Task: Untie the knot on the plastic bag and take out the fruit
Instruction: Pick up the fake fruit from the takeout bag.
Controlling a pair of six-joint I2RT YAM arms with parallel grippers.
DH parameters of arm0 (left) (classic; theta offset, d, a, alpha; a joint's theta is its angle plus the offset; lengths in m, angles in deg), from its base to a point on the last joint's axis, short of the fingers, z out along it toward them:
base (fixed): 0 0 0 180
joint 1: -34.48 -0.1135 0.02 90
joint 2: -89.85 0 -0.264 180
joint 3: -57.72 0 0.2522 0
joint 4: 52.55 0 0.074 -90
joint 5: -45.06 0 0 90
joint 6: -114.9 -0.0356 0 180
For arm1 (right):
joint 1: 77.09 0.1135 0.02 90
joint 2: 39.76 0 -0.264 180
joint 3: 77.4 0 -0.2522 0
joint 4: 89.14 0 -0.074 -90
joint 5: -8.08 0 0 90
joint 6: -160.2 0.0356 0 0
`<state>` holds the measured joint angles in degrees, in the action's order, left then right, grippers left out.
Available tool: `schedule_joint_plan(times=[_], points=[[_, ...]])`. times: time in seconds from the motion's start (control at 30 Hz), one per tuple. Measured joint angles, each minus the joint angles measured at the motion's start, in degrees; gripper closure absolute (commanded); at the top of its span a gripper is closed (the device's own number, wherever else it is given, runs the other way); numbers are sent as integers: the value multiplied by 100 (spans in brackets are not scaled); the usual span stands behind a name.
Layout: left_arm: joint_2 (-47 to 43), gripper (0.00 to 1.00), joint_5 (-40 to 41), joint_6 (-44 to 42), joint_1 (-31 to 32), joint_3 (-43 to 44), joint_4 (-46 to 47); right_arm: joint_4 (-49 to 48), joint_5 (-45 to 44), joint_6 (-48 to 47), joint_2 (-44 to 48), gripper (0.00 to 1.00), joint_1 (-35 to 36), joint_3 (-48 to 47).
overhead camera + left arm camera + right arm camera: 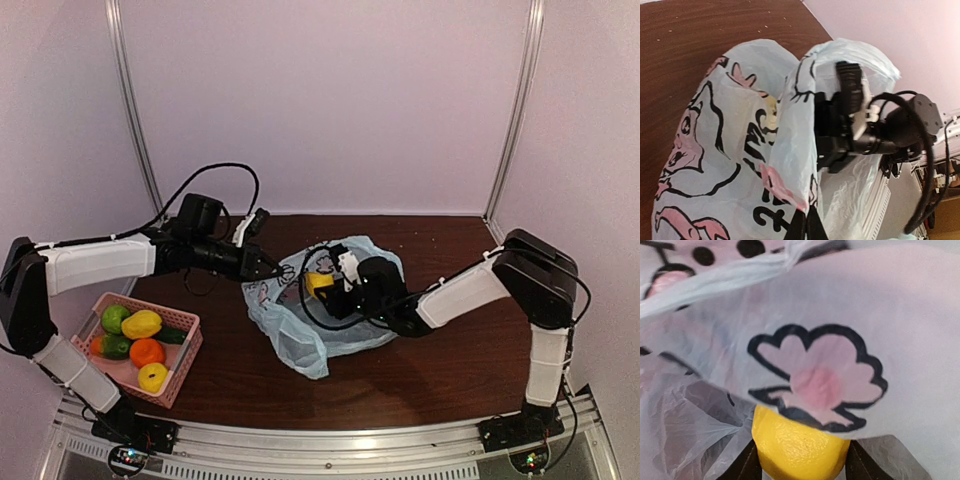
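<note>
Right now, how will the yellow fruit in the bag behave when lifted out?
The yellow fruit looks glossy and rounded, so probably slippery and apt to roll. The plastic bag drapes over it and may cling or snag.

One plastic bag [300, 345] and one pink basket [185, 365] are counted. Three yellow fruit [141, 324], two green fruit [115, 318], one orange fruit [147, 352] and one dark green fruit [172, 335] are seen.
</note>
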<state>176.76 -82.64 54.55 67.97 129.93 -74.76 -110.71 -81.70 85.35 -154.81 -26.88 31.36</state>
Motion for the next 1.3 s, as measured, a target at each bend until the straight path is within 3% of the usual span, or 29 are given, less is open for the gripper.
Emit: schedule_joint_plan(times=[0.13,0.47,0.7,0.93,1.3], points=[[-101,100,105,-166,-291,-11,-184,136,140,-24,831,63,0,527],[59,100,-35,-339,-291,-42,-249,1108,446,-140,2100,60,323,1379],[518,100,-87,-404,98,138,-254,1394,321,-190,2035,60,861,1143],[706,100,-72,-457,662,391,-201,1425,-15,-7,1438,60,916,393],[678,100,223,-476,651,393,-214,1768,-299,157,1709,59,920,341]])
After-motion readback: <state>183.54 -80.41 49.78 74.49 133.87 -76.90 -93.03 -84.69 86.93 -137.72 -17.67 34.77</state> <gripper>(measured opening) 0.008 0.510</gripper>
